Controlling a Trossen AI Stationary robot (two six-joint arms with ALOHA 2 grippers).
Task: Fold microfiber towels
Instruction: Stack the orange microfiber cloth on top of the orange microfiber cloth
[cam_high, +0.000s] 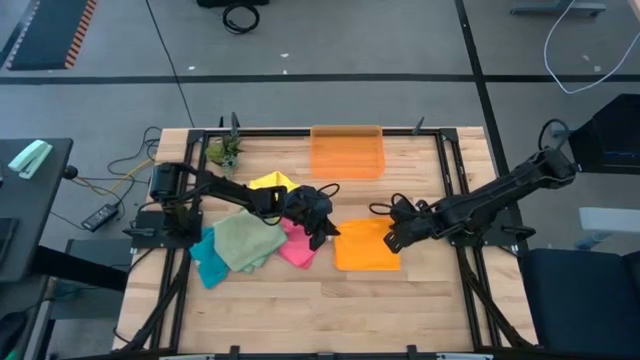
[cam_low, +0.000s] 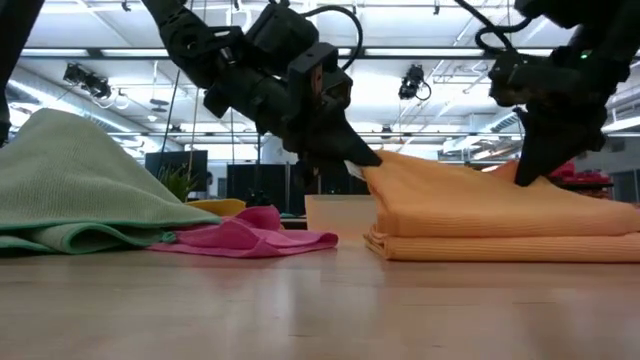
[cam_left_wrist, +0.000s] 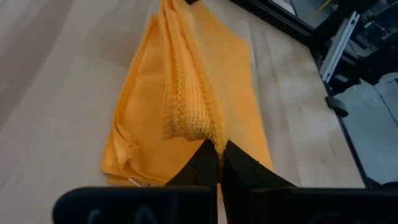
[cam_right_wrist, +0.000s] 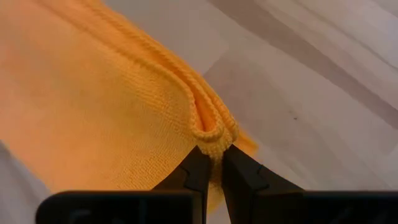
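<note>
An orange microfiber towel lies folded at the middle of the table, and both grippers are shut on its top layers. My left gripper is at its left side and my right gripper at its right side. The upper layers rise into a ridge between the two holds, while the lower layers lie flat on the wood. To the left lies a loose pile of towels: yellow, sage green, teal and pink. My left gripper pinches a bunched edge of the orange towel, several layers, between its two fingers at the towel's left side. The fingers slant down from the table's left. That edge is lifted off the layers below, which stay on the table. My right gripper pinches a doubled hemmed edge of the orange towel between its two fingers at the towel's right side. It comes steeply from above and from the right. The pinched edge is raised above the flat layers.
A translucent orange bin stands at the table's far edge behind the towel. A small plant sits at the far left corner. Bare wood spans the near part of the table.
</note>
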